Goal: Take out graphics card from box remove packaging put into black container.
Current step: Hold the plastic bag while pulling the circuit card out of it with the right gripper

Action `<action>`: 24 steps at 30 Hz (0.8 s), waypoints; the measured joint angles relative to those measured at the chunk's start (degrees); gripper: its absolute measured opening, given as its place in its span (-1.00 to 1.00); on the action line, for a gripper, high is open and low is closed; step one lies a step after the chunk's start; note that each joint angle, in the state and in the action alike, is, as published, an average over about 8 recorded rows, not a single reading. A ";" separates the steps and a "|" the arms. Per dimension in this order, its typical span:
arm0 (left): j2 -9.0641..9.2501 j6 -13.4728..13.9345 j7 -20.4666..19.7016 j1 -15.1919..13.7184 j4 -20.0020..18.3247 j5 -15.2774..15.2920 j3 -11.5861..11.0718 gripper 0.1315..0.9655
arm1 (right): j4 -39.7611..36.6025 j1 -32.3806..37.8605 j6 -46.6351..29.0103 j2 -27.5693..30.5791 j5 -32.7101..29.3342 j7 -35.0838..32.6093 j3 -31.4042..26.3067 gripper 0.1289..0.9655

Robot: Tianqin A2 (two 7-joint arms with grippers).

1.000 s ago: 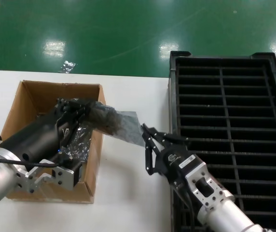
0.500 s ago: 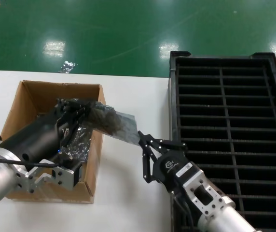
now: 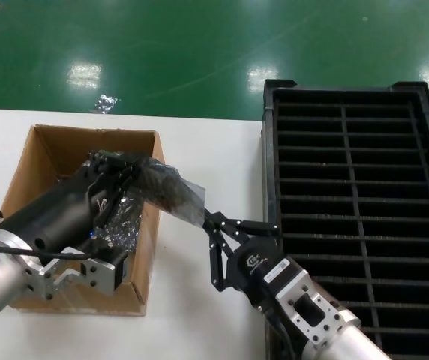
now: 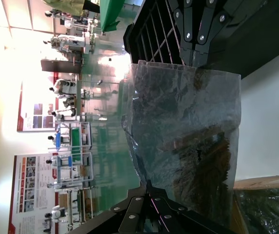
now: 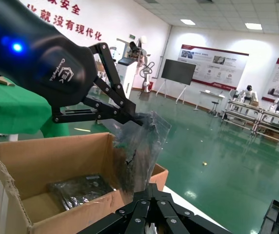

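My left gripper is shut on one end of the grey-silver packaging and holds it over the right wall of the cardboard box. No graphics card shows through the bag in the left wrist view. My right gripper is shut on the bag's other end, between the box and the black container. In the right wrist view my own gripper pinches the bag's edge and the left gripper holds the far end. The left wrist view shows its gripper on the bag.
Dark shiny wrapped bundles lie inside the box, also in the right wrist view. The black container stands on the right of the white table. A small shiny scrap lies on the green floor behind.
My right gripper has moved left to the bag's free end and shut on it. The bag has bunched up and become shorter. The left arm has not moved.
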 joint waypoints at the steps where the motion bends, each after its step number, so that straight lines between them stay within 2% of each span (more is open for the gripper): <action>1: 0.00 0.00 0.00 0.00 0.00 0.00 0.00 -0.98 | 0.30 -0.19 -0.27 -0.10 -0.46 0.32 0.17 -0.99; 24: 0.00 0.00 0.00 0.00 0.00 0.00 0.00 -0.98 | 3.86 -2.12 -4.62 -0.56 -4.56 2.17 0.21 -0.99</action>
